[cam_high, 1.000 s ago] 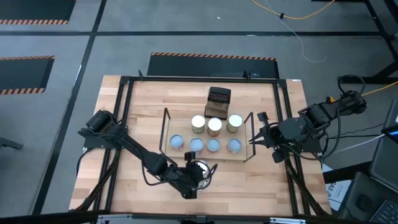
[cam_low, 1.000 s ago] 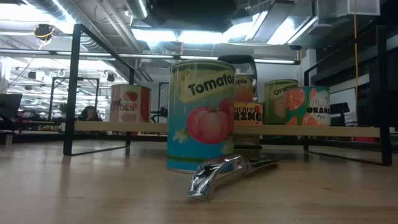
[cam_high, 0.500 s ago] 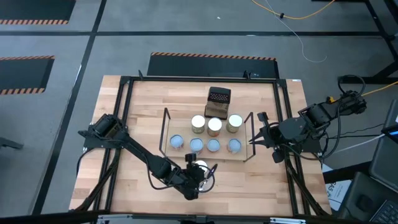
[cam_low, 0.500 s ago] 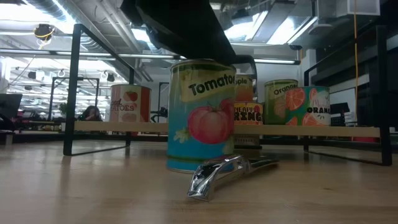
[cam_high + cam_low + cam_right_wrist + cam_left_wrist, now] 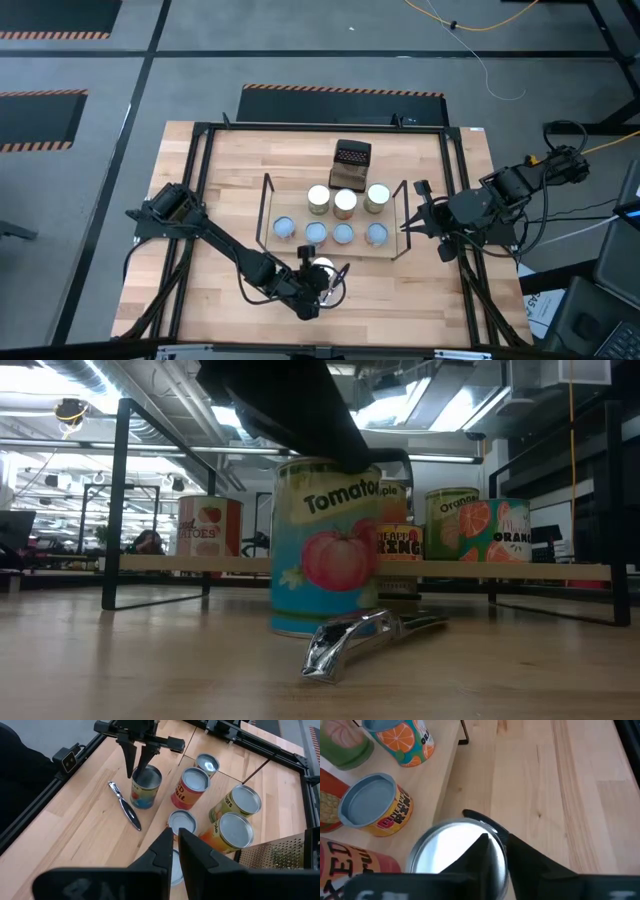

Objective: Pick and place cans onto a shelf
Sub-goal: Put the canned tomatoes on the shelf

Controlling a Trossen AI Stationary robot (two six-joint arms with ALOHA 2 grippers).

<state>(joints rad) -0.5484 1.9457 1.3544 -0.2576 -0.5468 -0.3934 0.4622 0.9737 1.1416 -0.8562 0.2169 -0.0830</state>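
A tomato can (image 5: pixel 322 268) with a blue label stands upright on its base on the table, in front of the shelf (image 5: pixel 266 215) and near the table's near edge. My left gripper (image 5: pixel 136 772) is down on its top (image 5: pixel 445 847), shut on the rim. Several other cans (image 5: pixel 345 205) stand on the shelf board (image 5: pixel 250 564). My right gripper (image 5: pixel 410 225) hangs above the shelf's right end, shut and holding nothing. My left gripper comes at the tomato can from above, slanting from the table's left. One finger (image 5: pixel 487 852) lies over the can's shiny top and the other stands outside the wall, with the rim (image 5: pixel 134 776) between them. The can stays upright on the table.
A shiny metal can opener (image 5: pixel 350 640) lies on the table just in front of the tomato can. A dark brown perforated box (image 5: pixel 351 157) stands behind the shelf. The black table frame (image 5: pixel 200 200) runs along the table's sides. Bare wood lies to the near left and near right.
My left gripper has come down onto the top of the tomato can: the low view showed nothing above the can a second ago and now shows the dark gripper on it. The can stays upright in its place.
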